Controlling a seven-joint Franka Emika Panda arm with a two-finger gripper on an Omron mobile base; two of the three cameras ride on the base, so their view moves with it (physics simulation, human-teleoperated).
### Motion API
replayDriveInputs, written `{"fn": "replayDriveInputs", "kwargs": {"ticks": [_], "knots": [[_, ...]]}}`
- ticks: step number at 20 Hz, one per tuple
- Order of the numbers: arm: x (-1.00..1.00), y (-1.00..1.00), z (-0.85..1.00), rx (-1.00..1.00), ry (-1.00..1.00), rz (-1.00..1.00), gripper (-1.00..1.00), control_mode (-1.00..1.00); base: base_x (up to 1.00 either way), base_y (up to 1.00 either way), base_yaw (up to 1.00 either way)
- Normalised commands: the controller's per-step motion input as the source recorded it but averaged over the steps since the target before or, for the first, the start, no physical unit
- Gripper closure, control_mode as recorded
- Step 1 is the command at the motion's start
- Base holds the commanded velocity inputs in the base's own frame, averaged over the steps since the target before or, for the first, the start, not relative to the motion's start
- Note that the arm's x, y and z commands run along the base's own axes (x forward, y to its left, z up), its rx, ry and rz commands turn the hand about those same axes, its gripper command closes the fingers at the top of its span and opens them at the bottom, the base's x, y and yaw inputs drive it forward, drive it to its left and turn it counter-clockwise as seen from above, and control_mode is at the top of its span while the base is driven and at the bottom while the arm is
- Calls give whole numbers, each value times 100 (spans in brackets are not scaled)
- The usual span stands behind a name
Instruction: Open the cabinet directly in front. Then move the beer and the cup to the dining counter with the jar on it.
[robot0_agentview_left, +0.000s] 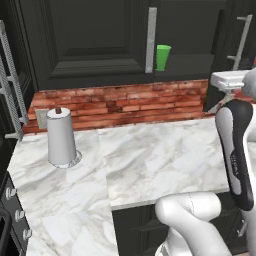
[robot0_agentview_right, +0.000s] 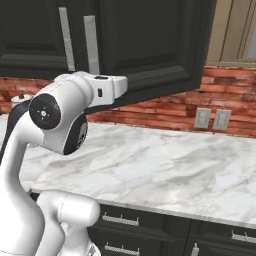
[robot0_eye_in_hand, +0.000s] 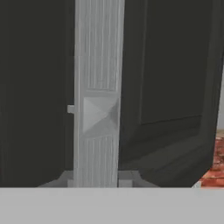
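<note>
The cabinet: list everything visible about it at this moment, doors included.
The cabinet is a black upper wall unit with two raised-panel doors, matte like painted wood, hung above the red-brick backsplash. Each door carries a long vertical brushed-silver bar handle. The left door looks shut. The right door has swung partly outward, so the left base view sees the cup, bright green, upright on the inner shelf. In the hand view one handle stands close ahead; whether the jaws touch it cannot be told.

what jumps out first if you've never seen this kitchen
The green cup glows inside the black cabinet, whose right door hangs ajar over the red brick wall. On the marble counter a white paper-towel roll stands at left. In the hand view, a silver handle looms close.
</note>
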Motion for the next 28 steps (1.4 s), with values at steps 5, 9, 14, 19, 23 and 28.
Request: {"fn": "replayDriveInputs", "kwargs": {"ticks": [5, 9, 14, 19, 23, 28], "knots": [[-64, -54, 0, 0, 0, -6, -100, -100, 0, 0, 0], [-23, 0, 0, 0, 0, 0, -100, -100, 0, 0, 0], [-84, 0, 0, 0, 0, 0, -100, -100, 0, 0, 0], [-94, 46, 0, -2, -6, 0, -100, -100, 0, 0, 0], [-27, 100, -1, -16, -6, -16, -100, -100, 0, 0, 0], [0, 99, 0, -16, -7, -35, -100, -100, 0, 0, 0]]}}
